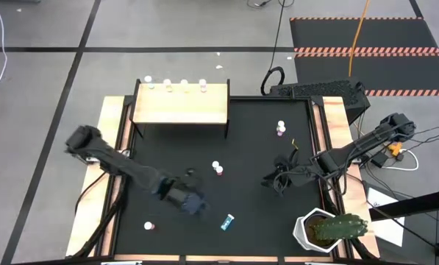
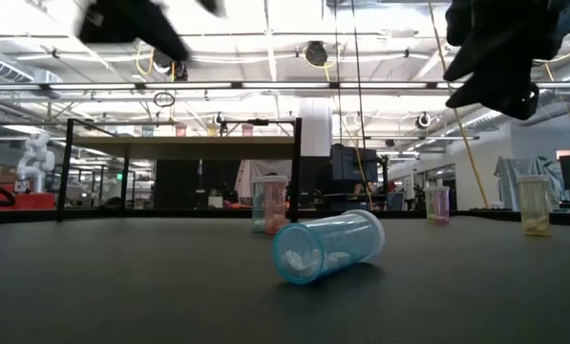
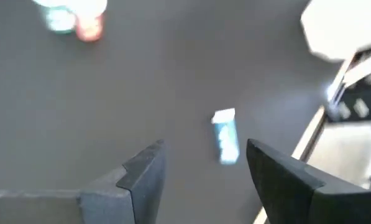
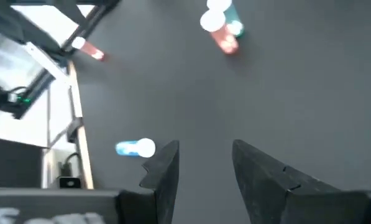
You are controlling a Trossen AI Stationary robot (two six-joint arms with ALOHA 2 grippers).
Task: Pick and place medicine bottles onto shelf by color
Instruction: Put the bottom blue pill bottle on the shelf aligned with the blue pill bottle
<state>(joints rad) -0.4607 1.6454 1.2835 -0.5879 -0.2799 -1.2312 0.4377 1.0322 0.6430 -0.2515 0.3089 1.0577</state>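
the left tool [image 1: 192, 202] hangs over the middle-front of the black table [image 1: 256, 147], its fingers [image 3: 145, 168] spread apart with nothing between them. just beyond it a blue bottle [image 1: 227, 220] lies on its side on the mat — from table height the same bottle [image 2: 327, 247] shows a clear blue body with white pills inside.

the right tool [image 1: 278, 179] hovers over the right half of the table, its fingers [image 4: 163, 165] also apart and empty.

near the centre two bottles stand touching, a pink one [image 1: 219, 171] and a pale one [image 1: 215, 165]. another pair [image 1: 281, 129] stands toward the back right, well apart from both arms. a single pink bottle [image 1: 149, 226] sits at the front left corner.

the shelf [image 1: 181, 105] stands at the back left — four bottles [image 1: 175, 86] line its far edge. a white pot with a cactus [image 1: 328, 230] sits at the front right.
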